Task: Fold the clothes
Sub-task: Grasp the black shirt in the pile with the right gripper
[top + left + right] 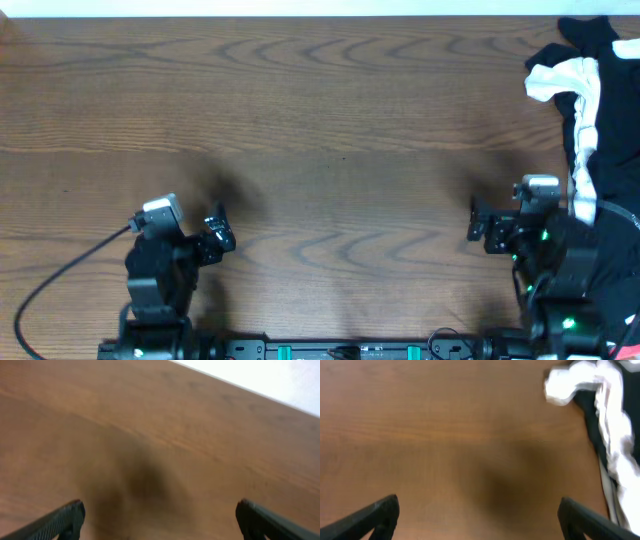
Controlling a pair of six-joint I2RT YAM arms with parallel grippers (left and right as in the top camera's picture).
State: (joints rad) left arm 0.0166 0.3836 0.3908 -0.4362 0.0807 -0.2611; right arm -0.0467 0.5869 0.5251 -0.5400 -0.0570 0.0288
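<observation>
The clothes (600,90) lie in a crumpled pile of black and white fabric at the table's far right edge. A white garment (570,78) is twisted over a black one. The pile also shows at the upper right of the right wrist view (610,420). My right gripper (478,222) is open and empty, hovering over bare wood just left of the pile; its fingers (479,515) frame only table. My left gripper (220,235) is open and empty at the front left, far from the clothes; its fingers (160,519) show only wood between them.
The brown wooden table (320,120) spans the whole view. A black cable (60,275) loops from the left arm toward the front left corner. The arm bases stand along the front edge.
</observation>
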